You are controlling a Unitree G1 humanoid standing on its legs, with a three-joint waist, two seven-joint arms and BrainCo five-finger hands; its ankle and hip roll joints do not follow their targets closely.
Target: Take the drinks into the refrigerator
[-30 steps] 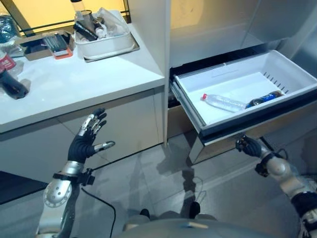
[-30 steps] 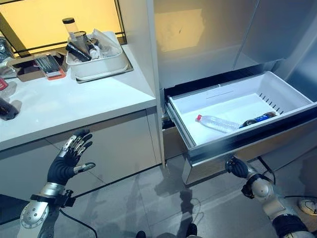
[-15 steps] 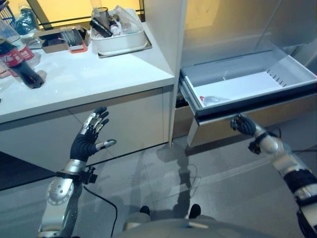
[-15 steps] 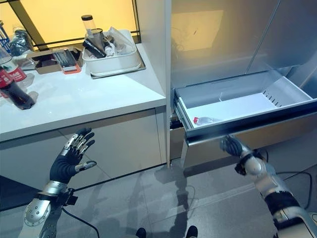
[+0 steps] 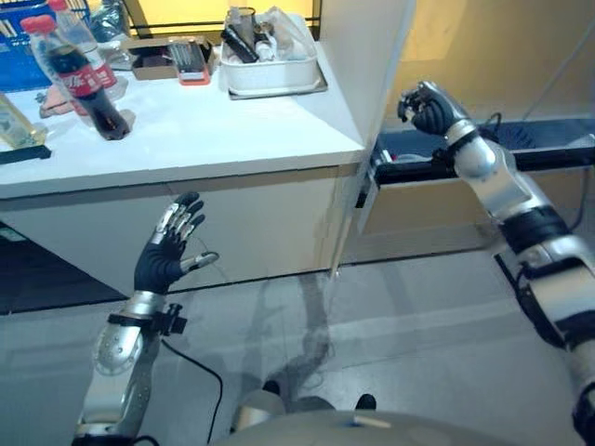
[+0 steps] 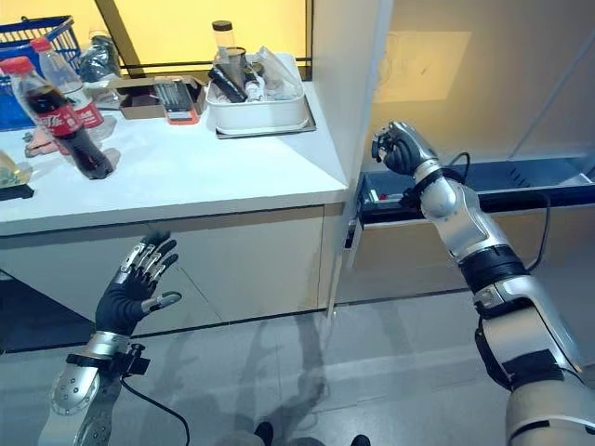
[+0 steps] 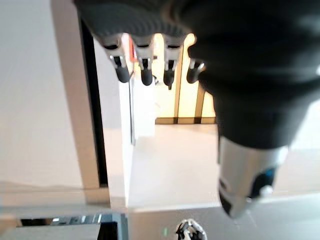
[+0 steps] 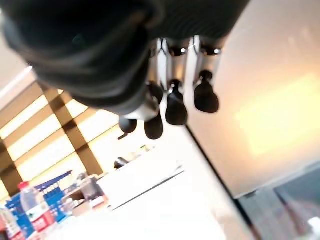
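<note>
White counter runs across the left part of the scene, and the refrigerator stands at its right end. On the counter, at the far left, a dark cola bottle with a red cap stands upright, and a clear bottle with a red label stands just behind it, in front of a blue basket. Further right a white tub full of small items sits near the counter's back edge, with a flat box beside it.

Low on the refrigerator, the drawer shows as a dark strip, still partly open; what lies inside is hidden.

The right hand is raised on a bent arm in front of the refrigerator, above the drawer and near the counter's corner. Its fingers are curled in towards the palm and hold nothing.

The left hand is held up below the counter's edge, in front of the cabinet front, palm facing inward. Its fingers are straight and a little spread, the thumb out to the side, touching nothing.
</note>
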